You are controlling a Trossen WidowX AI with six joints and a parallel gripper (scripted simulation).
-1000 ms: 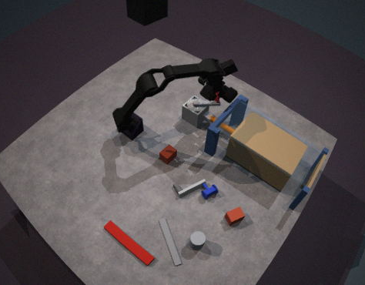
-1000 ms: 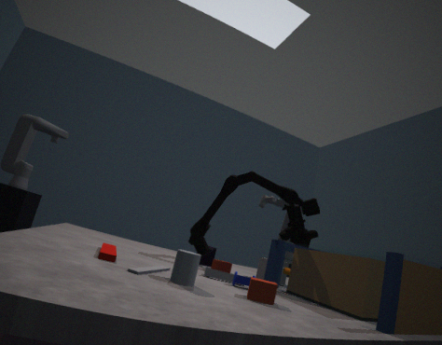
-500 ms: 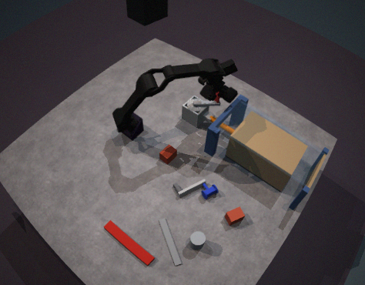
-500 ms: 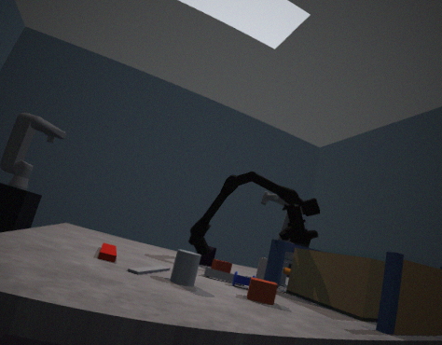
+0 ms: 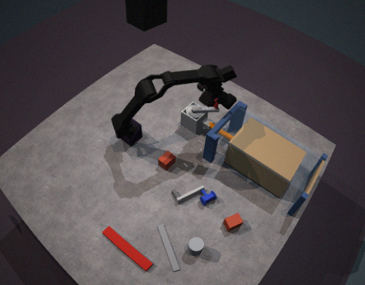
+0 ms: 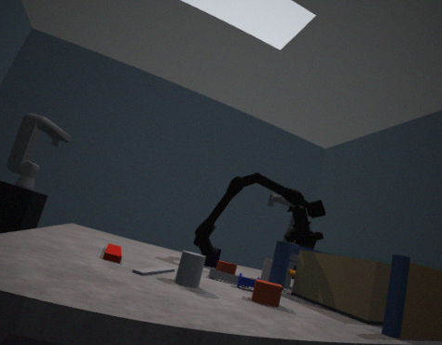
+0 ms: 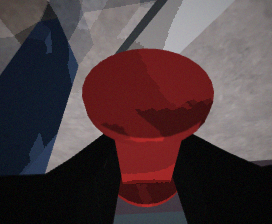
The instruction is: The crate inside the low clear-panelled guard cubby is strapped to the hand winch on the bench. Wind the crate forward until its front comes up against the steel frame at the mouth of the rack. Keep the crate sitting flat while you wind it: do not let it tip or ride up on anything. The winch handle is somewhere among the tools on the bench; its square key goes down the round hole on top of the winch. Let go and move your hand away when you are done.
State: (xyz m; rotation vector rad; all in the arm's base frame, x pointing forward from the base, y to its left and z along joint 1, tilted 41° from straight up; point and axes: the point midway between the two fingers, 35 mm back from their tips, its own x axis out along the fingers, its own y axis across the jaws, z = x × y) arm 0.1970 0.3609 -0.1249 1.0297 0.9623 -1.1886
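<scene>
The tan crate [image 5: 270,148] [image 6: 337,280] sits flat inside the clear-panelled cubby. A gap with orange strap [image 5: 225,133] lies between its front and the blue frame [image 5: 210,148] [image 6: 280,263] [image 7: 28,95] at the mouth. The grey winch [image 5: 191,122] stands in front of the mouth. A handle's grey arm [image 5: 205,110] lies across the winch top and points toward the frame. My gripper [image 5: 215,104] [image 7: 143,132] is shut on the handle's red knob [image 7: 148,92], just outside the frame's top corner. The key and the hole are hidden.
A second crank [image 5: 190,194] with a blue knob [image 5: 208,197] lies mid-bench. Two red-orange blocks [image 5: 167,160] [image 5: 233,222], a grey cylinder [image 5: 196,246] [image 6: 190,269], a grey flat bar [image 5: 169,248] and a red bar [image 5: 128,248] [image 6: 113,253] lie around it.
</scene>
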